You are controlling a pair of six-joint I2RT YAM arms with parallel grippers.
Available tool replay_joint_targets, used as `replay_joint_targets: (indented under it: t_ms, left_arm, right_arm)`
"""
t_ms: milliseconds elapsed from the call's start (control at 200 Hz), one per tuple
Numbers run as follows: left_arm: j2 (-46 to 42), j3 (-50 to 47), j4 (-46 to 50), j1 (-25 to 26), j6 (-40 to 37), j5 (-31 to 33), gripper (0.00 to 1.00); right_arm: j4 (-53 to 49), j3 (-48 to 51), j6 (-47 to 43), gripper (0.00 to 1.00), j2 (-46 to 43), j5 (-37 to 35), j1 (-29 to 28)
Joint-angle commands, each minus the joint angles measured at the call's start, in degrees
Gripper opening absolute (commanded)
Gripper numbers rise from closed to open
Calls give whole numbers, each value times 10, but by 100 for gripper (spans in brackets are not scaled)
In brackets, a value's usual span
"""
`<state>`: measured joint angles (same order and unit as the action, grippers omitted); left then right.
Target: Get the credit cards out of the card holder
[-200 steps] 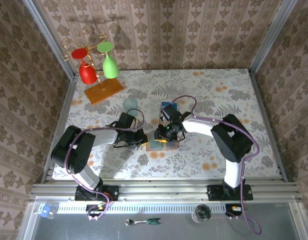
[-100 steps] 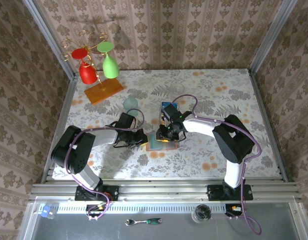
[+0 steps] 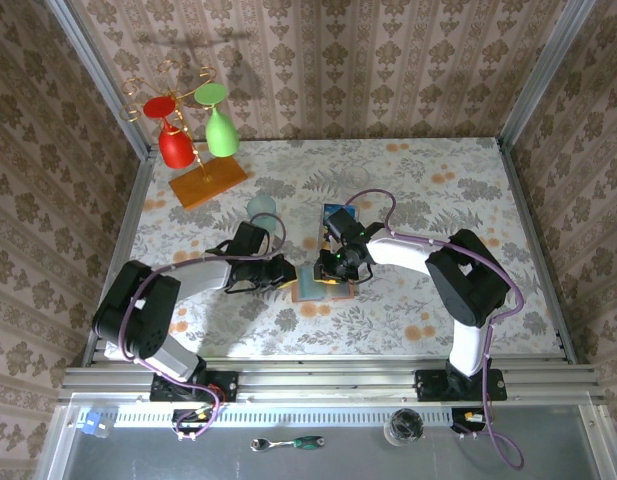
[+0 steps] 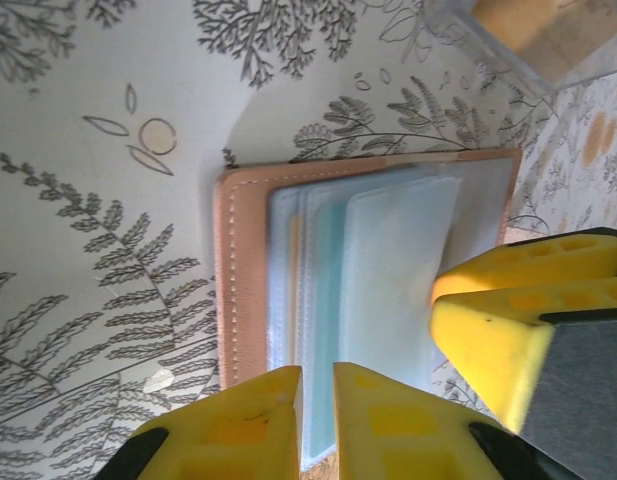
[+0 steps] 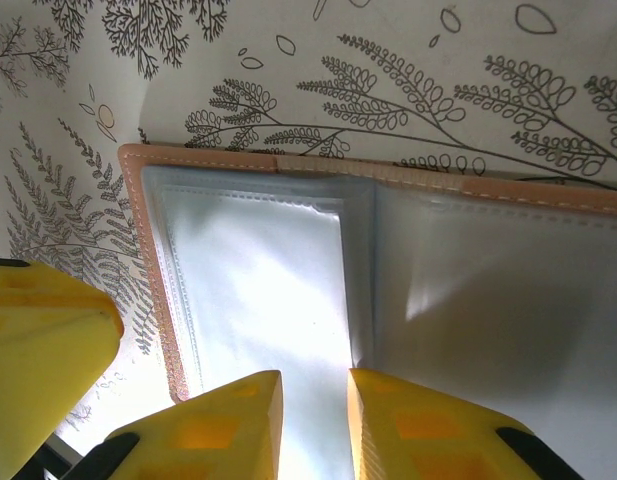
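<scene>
Your left end effector [image 4: 318,378] and right end effector [image 5: 315,385] sit slit-narrow over the glossy pockets of the stitched tan card holder [image 4: 234,280]; you cannot tell whether either grips.

Tight quarters over holder [image 3: 313,291].
Left pincer [image 3: 286,281], right pincer [image 3: 326,272] close together; glass [image 3: 262,208] beyond left, box [image 3: 339,214] beyond right; table [image 3: 468,200] bare outboard.

One flat brown folding card holder [image 4: 238,270] here, and its thin teal cards [image 4: 326,300] overlap too much to count. One red plastic goblet [image 3: 174,146] and one green plastic goblet [image 3: 221,130] make two, on one orange-based wire rack [image 3: 208,184], plus one clear cup [image 3: 261,208].
</scene>
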<state>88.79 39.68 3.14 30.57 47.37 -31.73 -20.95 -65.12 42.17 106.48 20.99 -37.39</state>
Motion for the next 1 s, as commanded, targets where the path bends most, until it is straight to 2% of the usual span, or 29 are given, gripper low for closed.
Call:
replay_joint_targets:
  t_ms: [0,775,995]
  left_arm:
    - [-8,15,-10,10,17,-14,18]
    - [37,28,-34,35,40,-16,27]
    - [50,33,-51,37,47,-27,27]
  right_arm:
    - [0,12,-4,22,-4,-4,2]
    - [0,22,-4,19,-10,-11,6]
    - [0,24,-3,19,-14,-10,6]
